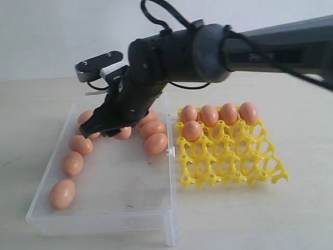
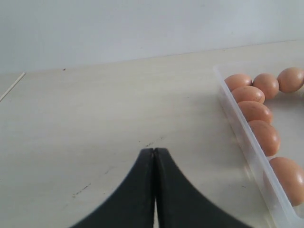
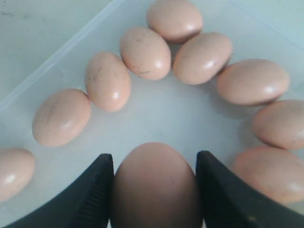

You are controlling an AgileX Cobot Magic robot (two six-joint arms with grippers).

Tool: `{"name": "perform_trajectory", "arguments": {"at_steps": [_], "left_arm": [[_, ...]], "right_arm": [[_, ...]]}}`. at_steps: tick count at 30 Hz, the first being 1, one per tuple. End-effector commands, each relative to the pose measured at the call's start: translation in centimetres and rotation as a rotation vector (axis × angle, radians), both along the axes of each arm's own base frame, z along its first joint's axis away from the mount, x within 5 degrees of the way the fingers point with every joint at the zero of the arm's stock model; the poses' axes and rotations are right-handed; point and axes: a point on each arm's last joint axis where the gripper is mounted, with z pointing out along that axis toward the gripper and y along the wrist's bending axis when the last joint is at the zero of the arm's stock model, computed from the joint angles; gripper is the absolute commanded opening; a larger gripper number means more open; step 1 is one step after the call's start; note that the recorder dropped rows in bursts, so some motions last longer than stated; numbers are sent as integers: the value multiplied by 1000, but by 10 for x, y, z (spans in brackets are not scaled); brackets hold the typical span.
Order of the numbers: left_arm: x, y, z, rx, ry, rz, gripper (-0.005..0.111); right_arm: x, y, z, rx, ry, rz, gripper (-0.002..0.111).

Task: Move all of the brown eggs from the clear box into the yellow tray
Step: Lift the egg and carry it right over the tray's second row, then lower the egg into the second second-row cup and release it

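Since each shell is likely light, smooth and brittle, a gentle hold across the broad middle should suit it.
Above the clear box (image 1: 104, 216), the right gripper (image 3: 155, 164) has its jaws about half open, pressed on both flanks of one brown egg (image 3: 154, 190), other brown eggs (image 3: 145, 52) arcing around it; five sit in the yellow tray (image 1: 234, 164). The left gripper (image 2: 155, 154), jaws shut and empty, hangs over the tabletop (image 2: 95, 118) beside the box.
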Motion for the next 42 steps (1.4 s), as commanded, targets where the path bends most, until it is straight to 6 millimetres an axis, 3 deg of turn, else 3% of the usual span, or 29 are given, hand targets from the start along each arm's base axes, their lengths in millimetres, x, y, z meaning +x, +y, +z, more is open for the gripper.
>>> {"name": "perform_trajectory", "arguments": {"at_steps": [1,4,7,11,14,21,32,42], "left_arm": [[0,0,3,-7,-23,1,0],[0,0,3,-7,-23,1,0],[0,0,3,-7,-23,1,0],[0,0,3,-7,-23,1,0],[0,0,3,-7,-23,1,0],[0,0,3,-7,-23,1,0],[0,0,3,-7,-23,1,0],[0,0,3,-7,-23,1,0]], "right_arm": [[-17,-48,26,151,-114,-106,0],[-32,-84,42,250,-191,-197,0],[-44,-120,42,276,-248,-265,0],[-55,-161,32,294,-291,-376,0],[-53,-177,20,293,-303,-444,0],[-35,-187,3,249,-279,-493,0],[-12,-178,-23,244,-278,-519,0],[4,-170,-33,229,-273,-503,0]]}}
